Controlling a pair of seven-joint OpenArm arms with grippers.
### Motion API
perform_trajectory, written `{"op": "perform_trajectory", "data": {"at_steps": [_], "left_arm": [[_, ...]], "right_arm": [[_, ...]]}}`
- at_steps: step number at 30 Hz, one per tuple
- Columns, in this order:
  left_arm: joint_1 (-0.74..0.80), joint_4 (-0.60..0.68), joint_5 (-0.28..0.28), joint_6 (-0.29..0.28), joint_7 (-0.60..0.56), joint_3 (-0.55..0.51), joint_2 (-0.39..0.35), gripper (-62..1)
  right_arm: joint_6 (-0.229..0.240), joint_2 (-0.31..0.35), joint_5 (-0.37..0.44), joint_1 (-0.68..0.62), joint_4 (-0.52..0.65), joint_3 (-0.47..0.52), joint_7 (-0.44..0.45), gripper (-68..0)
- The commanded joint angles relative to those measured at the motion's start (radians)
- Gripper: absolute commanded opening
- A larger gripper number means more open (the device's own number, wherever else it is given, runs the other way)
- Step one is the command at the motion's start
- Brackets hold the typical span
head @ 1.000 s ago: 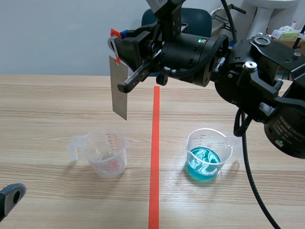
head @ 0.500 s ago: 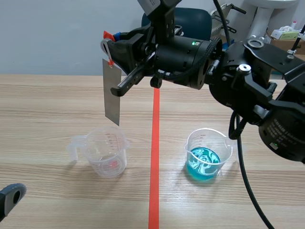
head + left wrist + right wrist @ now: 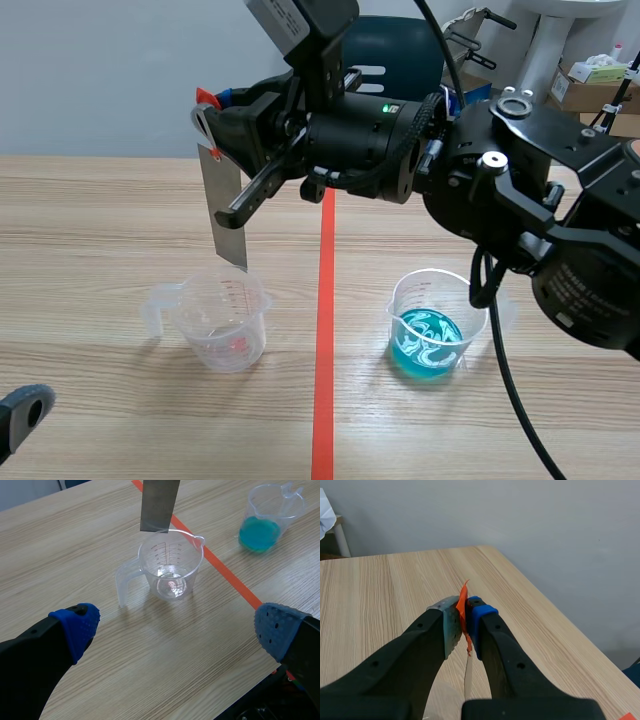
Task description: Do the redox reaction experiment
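Observation:
My right gripper (image 3: 213, 112) reaches across from the right and is shut on the top of a grey metal strip (image 3: 226, 215) with an orange tag (image 3: 463, 611). The strip hangs with its lower end just above the rim of an empty clear measuring cup (image 3: 226, 321), left of the tape line. The left wrist view shows the strip (image 3: 159, 504) over that cup (image 3: 170, 565). A second clear cup (image 3: 433, 322) holding blue liquid (image 3: 258, 534) stands right of the line. My left gripper (image 3: 175, 630) is open, well above the table near the front edge, short of the empty cup.
An orange-red tape line (image 3: 324, 340) runs down the middle of the wooden table. A dark chair (image 3: 385, 55) and boxes (image 3: 600, 75) stand behind the table's far edge. Bare wood lies around both cups.
The right arm has carried the metal strip slightly leftward and down, still over the empty cup. The left gripper has stayed put.

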Motion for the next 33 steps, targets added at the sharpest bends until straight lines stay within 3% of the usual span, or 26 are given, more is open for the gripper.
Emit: {"op": "perform_trajectory", "data": {"at_steps": [1,22,33], "left_arm": [[0.007,0.010,-0.006,0.002,-0.011,0.006,0.005,1.4],[0.007,0.010,-0.006,0.002,-0.011,0.006,0.005,1.4],[0.007,0.010,-0.006,0.002,-0.011,0.006,0.005,1.4]], "right_arm": [[0.000,-0.003,0.003,0.008,0.007,0.005,0.018,-66.0],[0.000,0.002,0.000,0.010,0.011,0.014,0.026,-66.0],[0.000,0.045,0.002,0.014,0.117,0.055,0.025,-66.0]]}}
